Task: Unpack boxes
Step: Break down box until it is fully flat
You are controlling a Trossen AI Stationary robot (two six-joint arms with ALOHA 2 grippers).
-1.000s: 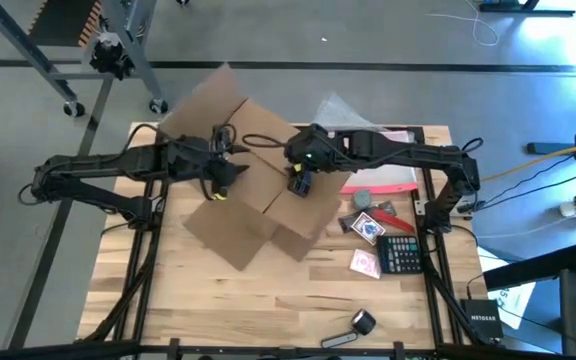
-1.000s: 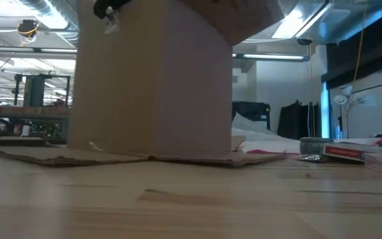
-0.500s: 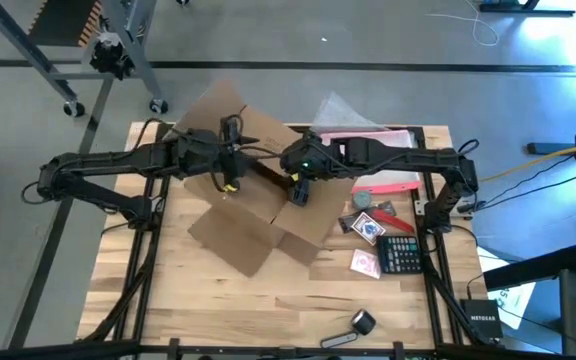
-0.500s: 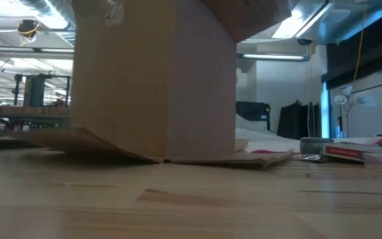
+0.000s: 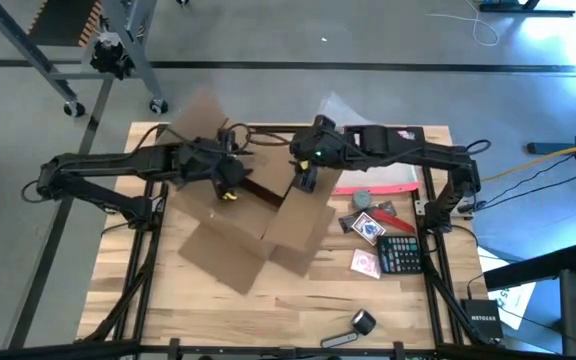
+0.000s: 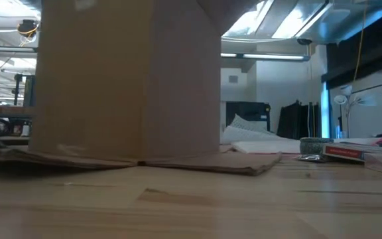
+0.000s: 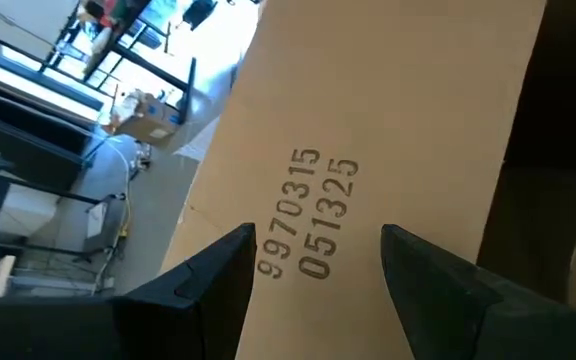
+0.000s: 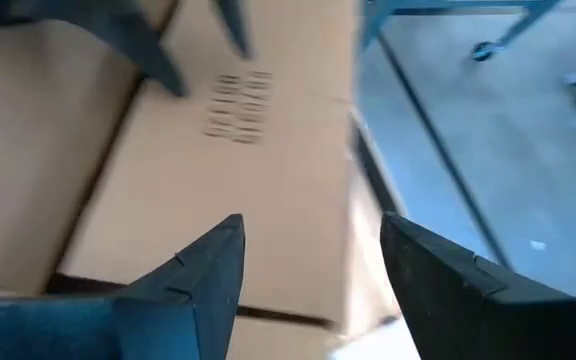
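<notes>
Several items already lie right of our cardboard box [image 5: 253,215], yet both open, empty-fingered left gripper [image 5: 230,184] and right gripper [image 5: 306,180] hover at its far flaps, unpacking unfinished.

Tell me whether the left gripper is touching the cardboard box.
Cannot tell. In the left wrist view the left gripper stands open before the box flap, but no contact or gap shows plainly.

Two dark jointed arms, seemingly black cables, yellow-tipped left gripper [image 5: 230,190]
</notes>
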